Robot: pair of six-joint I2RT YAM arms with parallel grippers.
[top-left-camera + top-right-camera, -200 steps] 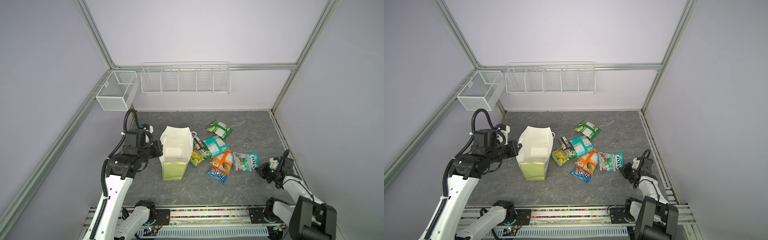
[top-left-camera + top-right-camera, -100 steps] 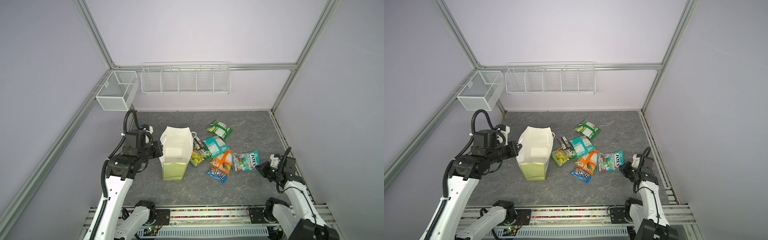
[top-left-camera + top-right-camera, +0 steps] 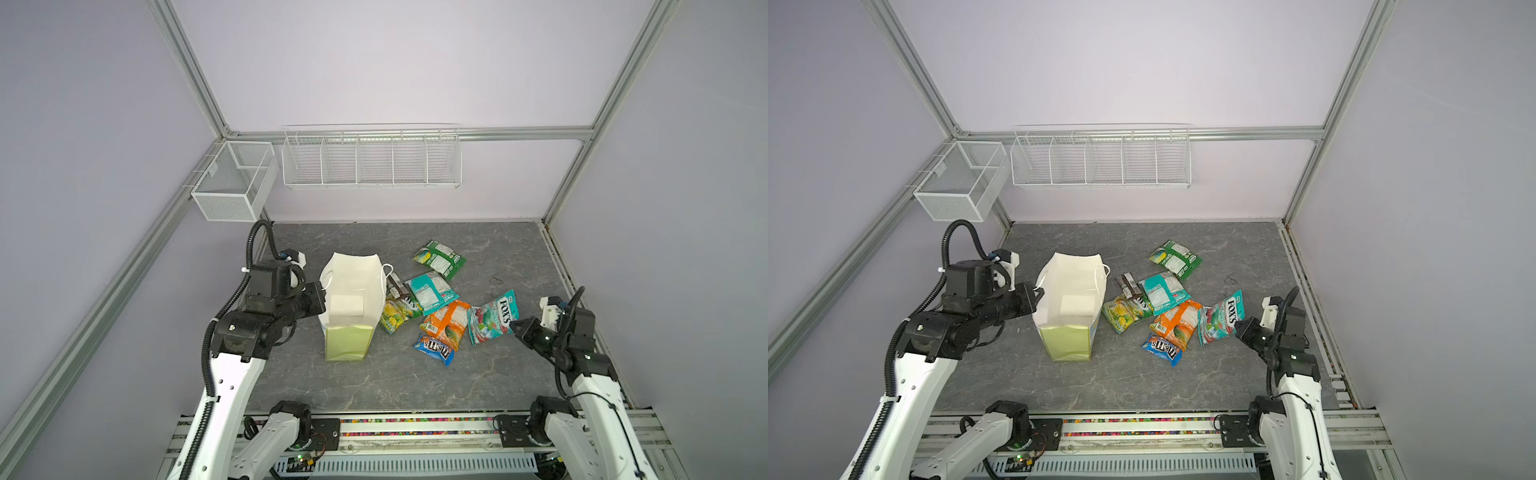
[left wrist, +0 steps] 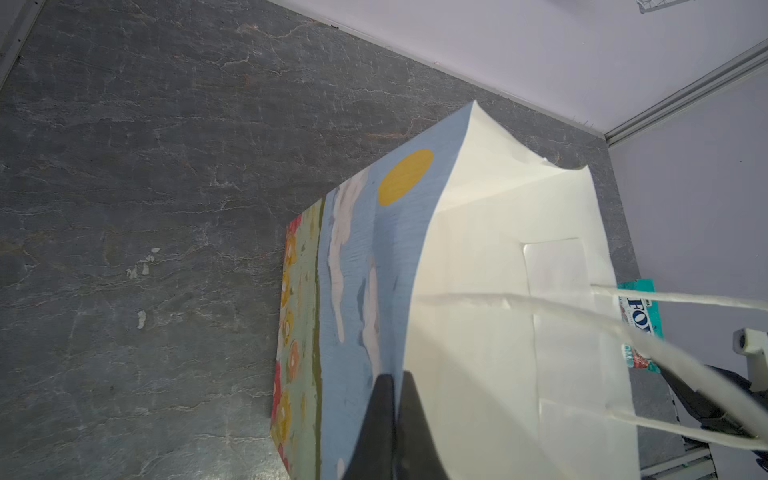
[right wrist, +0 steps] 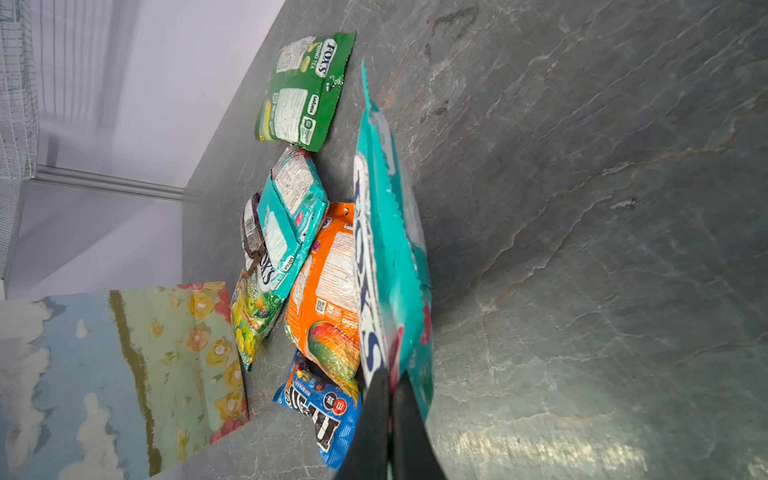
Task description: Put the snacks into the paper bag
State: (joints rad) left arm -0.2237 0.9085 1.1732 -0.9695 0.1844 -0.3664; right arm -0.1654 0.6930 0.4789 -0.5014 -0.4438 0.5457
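In both top views the left end effector (image 3: 321,293) is clamped on the rim of the paper bag (image 3: 348,345). The right end effector (image 3: 1238,326) pinches a corner of the Fox's packet (image 3: 1219,319).

Left wrist: the closed fingers (image 4: 384,399) grip the bag's wall.

Right wrist: the other snacks (image 5: 328,291) lie on the counter (image 5: 582,208), just beside the gripped packet.

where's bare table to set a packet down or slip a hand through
Bare table runs along the front, between the rail and the paper bag and M&M's packet. Also bare: the back strip by the wall, behind the green packet. Crowded: overlapping packets from the bag to the right gripper, shut on the Fox's packet.
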